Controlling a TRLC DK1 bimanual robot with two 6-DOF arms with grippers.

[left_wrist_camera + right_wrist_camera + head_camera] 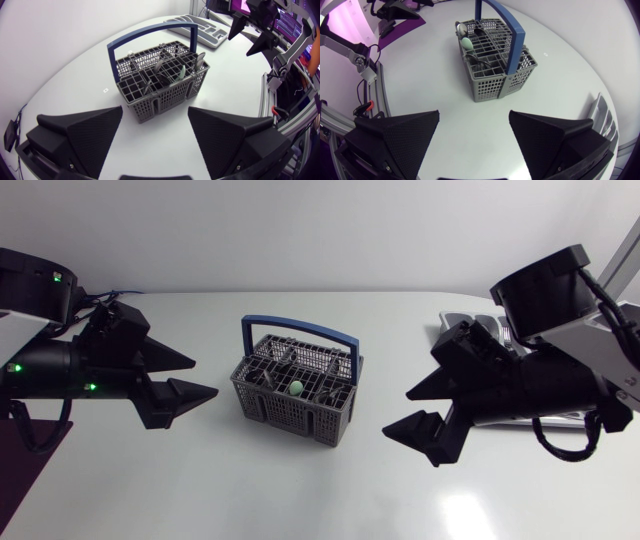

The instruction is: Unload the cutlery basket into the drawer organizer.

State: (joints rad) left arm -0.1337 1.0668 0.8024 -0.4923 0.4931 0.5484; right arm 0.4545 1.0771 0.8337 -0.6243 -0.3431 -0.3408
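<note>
A grey cutlery basket (pixel 290 416) with a blue handle (pixel 300 328) stands mid-table. It holds several pieces of cutlery, among them one with a pale green end (pixel 297 388). My left gripper (pixel 205 377) hovers open just left of the basket, pointing at it, with nothing between its fingers. My right gripper (pixel 397 413) hovers open to the basket's right, also empty. The drawer organizer (pixel 455 320) lies at the far right, mostly hidden behind my right arm. In the left wrist view the basket (pixel 165 100) sits ahead of the open gripper (pixel 155 112). In the right wrist view the basket (pixel 490 87) is ahead of the open gripper (pixel 474 115).
The grey organizer (pixel 200 30) shows beyond the basket in the left wrist view, with my right gripper (pixel 255 35) beside it. The organizer's edge (pixel 602 120) shows beside the right gripper. White tabletop surrounds the basket on all sides.
</note>
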